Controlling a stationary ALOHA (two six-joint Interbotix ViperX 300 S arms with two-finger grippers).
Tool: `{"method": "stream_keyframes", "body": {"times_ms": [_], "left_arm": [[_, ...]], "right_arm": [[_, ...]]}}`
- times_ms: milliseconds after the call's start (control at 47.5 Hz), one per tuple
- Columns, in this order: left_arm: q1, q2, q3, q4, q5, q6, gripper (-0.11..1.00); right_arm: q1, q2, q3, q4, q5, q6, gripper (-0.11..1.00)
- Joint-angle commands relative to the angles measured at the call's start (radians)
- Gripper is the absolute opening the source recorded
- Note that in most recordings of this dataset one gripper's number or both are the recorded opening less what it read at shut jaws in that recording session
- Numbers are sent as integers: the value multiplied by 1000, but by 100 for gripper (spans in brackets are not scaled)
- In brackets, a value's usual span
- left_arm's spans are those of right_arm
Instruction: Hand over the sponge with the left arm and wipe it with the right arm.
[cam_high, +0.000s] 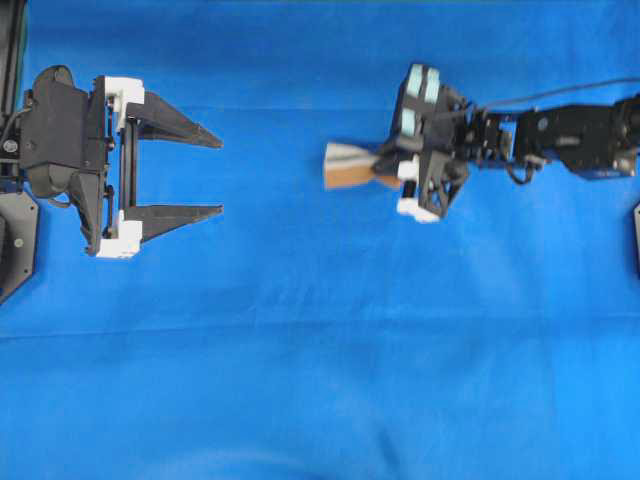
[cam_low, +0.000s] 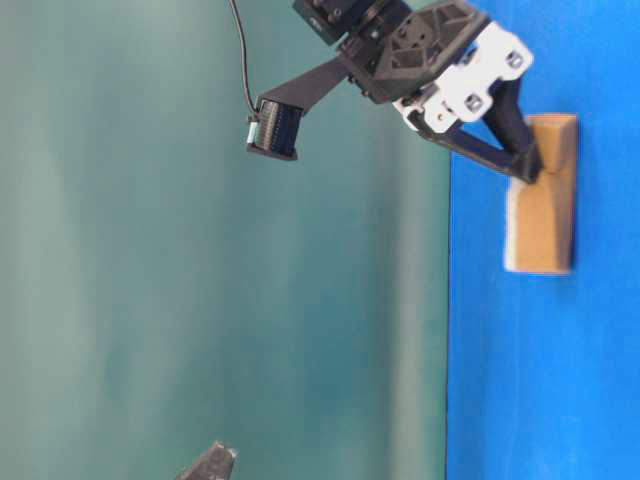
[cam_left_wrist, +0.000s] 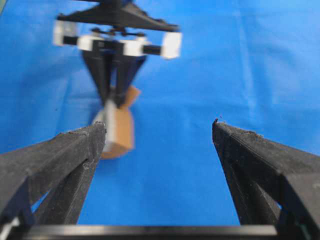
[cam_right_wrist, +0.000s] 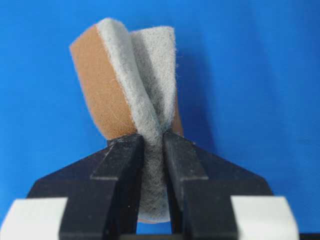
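Note:
The sponge (cam_high: 345, 166), grey-white scouring face over orange-brown foam, is pinched near its middle in my right gripper (cam_high: 386, 163), which is shut on it over the blue cloth. In the right wrist view the two black fingers squeeze the sponge (cam_right_wrist: 127, 85) so that it buckles, with the gripper (cam_right_wrist: 153, 142) tight on its grey face. From table level the sponge (cam_low: 545, 205) juts out past the gripper (cam_low: 528, 165). My left gripper (cam_high: 220, 175) stands wide open and holds nothing, well to the left of the sponge. Its wrist view shows the sponge (cam_left_wrist: 121, 131) ahead, beyond the spread gripper (cam_left_wrist: 160, 127).
Blue cloth (cam_high: 320, 380) covers the whole table. A teal-green backdrop (cam_low: 200, 300) fills the table-level view beside the cloth's edge (cam_low: 449, 330). A black cable (cam_high: 560, 93) trails from the right arm. The right arm's wrist camera (cam_low: 275, 128) hangs off its gripper.

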Motion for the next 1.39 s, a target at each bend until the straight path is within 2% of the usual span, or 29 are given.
{"method": "stream_keyframes", "body": {"times_ms": [0,105,211,547,800,968,1053,1368], "left_arm": [[-2,-3,-11,-2,-9,-2,92],[-2,-3,-11,-2,-11,0,92],[-2,-3,-11,-2,-11,-2,92],[-2,-3,-12,-2,-23,0,92],[0,-3,-11,-2,-21,-2,92],[-2,-3,-11,-2,-21,-2,92],[-2,-3,-11,-2,-21,-2,92],[-2,-2,-9,-2,-21,-2,92]], "right_arm": [[-21,-11,-18,-5,-11,-3,20],[-5,-11,-18,-5,-17,-3,20],[49,-11,-12,-2,-15,9,20],[304,-11,-11,38,6,63,20],[385,-9,-12,44,25,115,20],[377,-8,-15,40,28,115,20],[342,-8,-15,37,28,107,20],[80,-12,-31,-49,29,69,20]]}}
